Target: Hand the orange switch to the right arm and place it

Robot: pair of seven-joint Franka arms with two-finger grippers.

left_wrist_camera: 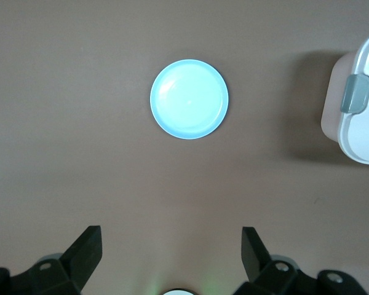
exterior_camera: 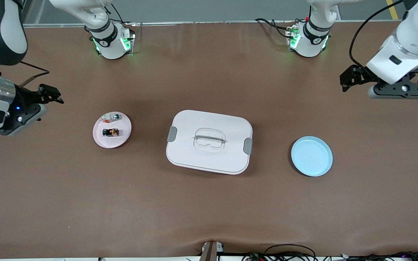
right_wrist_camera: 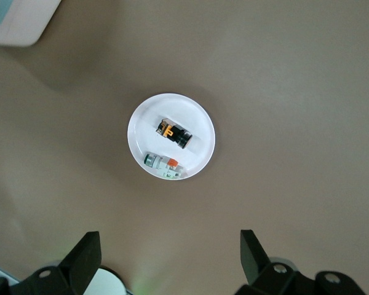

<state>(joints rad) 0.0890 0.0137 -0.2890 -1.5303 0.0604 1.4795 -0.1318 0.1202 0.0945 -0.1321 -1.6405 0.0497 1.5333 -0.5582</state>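
Observation:
The orange switch (exterior_camera: 110, 132), a tiny black block with orange in its middle, lies on a small pink-white plate (exterior_camera: 117, 142) toward the right arm's end of the table. It also shows in the right wrist view (right_wrist_camera: 174, 134) on that plate (right_wrist_camera: 198, 121). My right gripper (exterior_camera: 51, 95) hangs open and empty in the air beside the plate, over bare table; its own view shows it (right_wrist_camera: 171, 255) with the jaws wide apart. My left gripper (exterior_camera: 350, 78) is open and empty, up over the table at the left arm's end; its own view shows it (left_wrist_camera: 172, 252) apart from everything.
A white piece with a green top (exterior_camera: 115, 116) and a small red-and-white bit (exterior_camera: 104, 117) share the plate with the switch. A white lidded box (exterior_camera: 209, 141) stands at mid-table. An empty light blue plate (exterior_camera: 311, 156) lies toward the left arm's end, also in the left wrist view (left_wrist_camera: 189, 99).

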